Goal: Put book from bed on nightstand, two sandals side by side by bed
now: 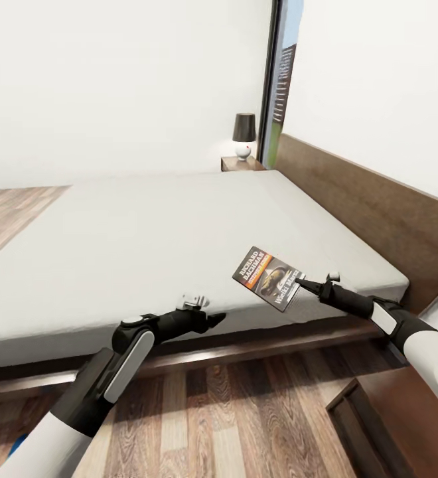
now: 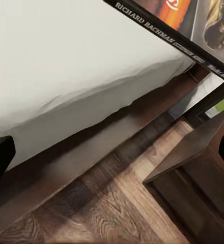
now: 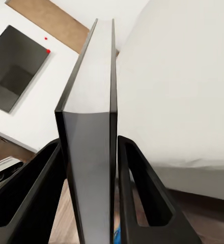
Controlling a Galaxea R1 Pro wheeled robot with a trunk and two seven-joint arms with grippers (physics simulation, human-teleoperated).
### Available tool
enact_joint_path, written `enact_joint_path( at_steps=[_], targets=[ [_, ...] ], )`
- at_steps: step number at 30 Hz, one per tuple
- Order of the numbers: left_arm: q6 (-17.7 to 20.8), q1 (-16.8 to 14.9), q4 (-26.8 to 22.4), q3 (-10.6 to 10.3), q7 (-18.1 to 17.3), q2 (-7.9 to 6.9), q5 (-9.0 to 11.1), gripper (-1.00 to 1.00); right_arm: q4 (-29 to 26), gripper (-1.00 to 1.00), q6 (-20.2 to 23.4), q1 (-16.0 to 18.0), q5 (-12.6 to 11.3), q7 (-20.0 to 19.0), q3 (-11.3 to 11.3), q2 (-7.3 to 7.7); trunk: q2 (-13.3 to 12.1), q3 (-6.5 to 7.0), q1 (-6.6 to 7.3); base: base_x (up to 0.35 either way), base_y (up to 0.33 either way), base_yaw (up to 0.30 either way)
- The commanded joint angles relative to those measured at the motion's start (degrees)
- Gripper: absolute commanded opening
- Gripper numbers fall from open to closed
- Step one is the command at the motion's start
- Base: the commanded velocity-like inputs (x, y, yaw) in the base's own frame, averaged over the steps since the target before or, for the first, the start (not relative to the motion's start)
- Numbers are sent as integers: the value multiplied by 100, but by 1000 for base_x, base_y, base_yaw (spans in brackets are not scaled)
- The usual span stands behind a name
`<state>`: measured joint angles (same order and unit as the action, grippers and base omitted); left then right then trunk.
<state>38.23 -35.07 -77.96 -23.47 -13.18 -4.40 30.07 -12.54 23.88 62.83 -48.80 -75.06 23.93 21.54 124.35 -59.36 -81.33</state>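
Note:
The book (image 1: pixel 269 277), dark with an orange band and white lettering, hangs tilted above the near right corner of the bed (image 1: pixel 166 226). My right gripper (image 1: pixel 300 283) is shut on its edge. The right wrist view has the book (image 3: pixel 91 101) edge-on, clamped between both fingers (image 3: pixel 38 193). My left gripper (image 1: pixel 216 320) hovers open and empty at the bed's front edge, left of the book. From the left wrist the book (image 2: pixel 183 25) shows its spine and part of its front cover. One nightstand (image 1: pixel 242 162) with its lamp (image 1: pixel 243 133) stands beyond the bed. A sliver of blue (image 1: pixel 16 443) by my left arm is too small to identify.
A second dark wooden nightstand (image 1: pixel 391 418) stands close at the lower right, below my right arm, and also appears as a cabinet (image 2: pixel 193 168) in the left wrist view. The headboard (image 1: pixel 365 199) runs along the right. Wood-plank floor (image 1: pixel 212 411) lies between me and the bed.

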Motion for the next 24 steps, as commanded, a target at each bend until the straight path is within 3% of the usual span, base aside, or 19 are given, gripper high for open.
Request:
enact_joint_path(
  at_steps=[1,24],
  targets=[
    [0,0,0,0,0,0,-1,100,-3,-100,3,1,-7,0,-27,-1,0,0,0,-7,5,282],
    [-13,0,24,0,-18,-8,17,100,-3,-100,-5,1,-7,0,-21,-2,0,0,0,-1,0,282]
  ],
)
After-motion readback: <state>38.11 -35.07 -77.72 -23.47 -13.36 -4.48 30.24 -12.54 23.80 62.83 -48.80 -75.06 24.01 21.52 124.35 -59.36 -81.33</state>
